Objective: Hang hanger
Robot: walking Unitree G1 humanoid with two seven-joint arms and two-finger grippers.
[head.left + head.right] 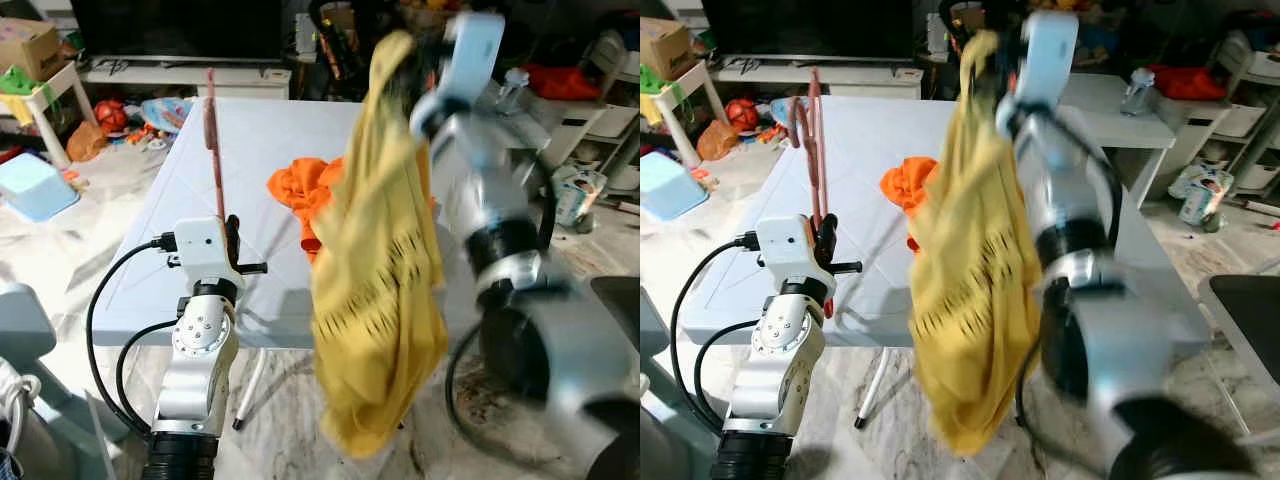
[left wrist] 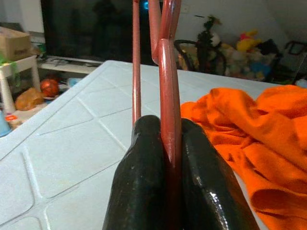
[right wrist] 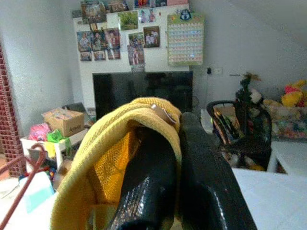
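Nearest the camera, low on the robot's left: left arm, silver, black cable looped beside it, wrist raised at the near edge of the desk (image 1: 150, 250). Left claw (image 1: 232, 243) clenched on the hanger (image 1: 214, 150), fingers (image 2: 144, 177) pressed together around its thin red rod. Hanger stands roughly upright above the claw, over the near left part of the desk, its upper end reaching toward the far edge.

Near right: right arm, silver, blurred, raised high. Right claw (image 3: 175, 158) grasping a yellow garment (image 1: 385, 270) by its top edge, cloth folded over and pinched between the black fingers (image 3: 206, 182). Garment hangs free in a long drape, its lower end below the level of the desk top, in front of the near edge. It hangs to the right of the hanger, apart from it.

Middle: desk, pale blue-grey with a panelled top. Orange cloth (image 1: 305, 190) crumpled on it near the centre, partly hidden behind the yellow garment.

Left of the desk, on the floor: light blue box (image 1: 35, 185), scattered toys, a small white table (image 1: 50, 95) with a cardboard box (image 1: 25, 45) on top.

Far: dark television (image 1: 175, 28) on a low stand against the wall; black chair (image 3: 235, 127); soft toys beyond. On the wall above the television, photographs and a chart (image 3: 185, 38).
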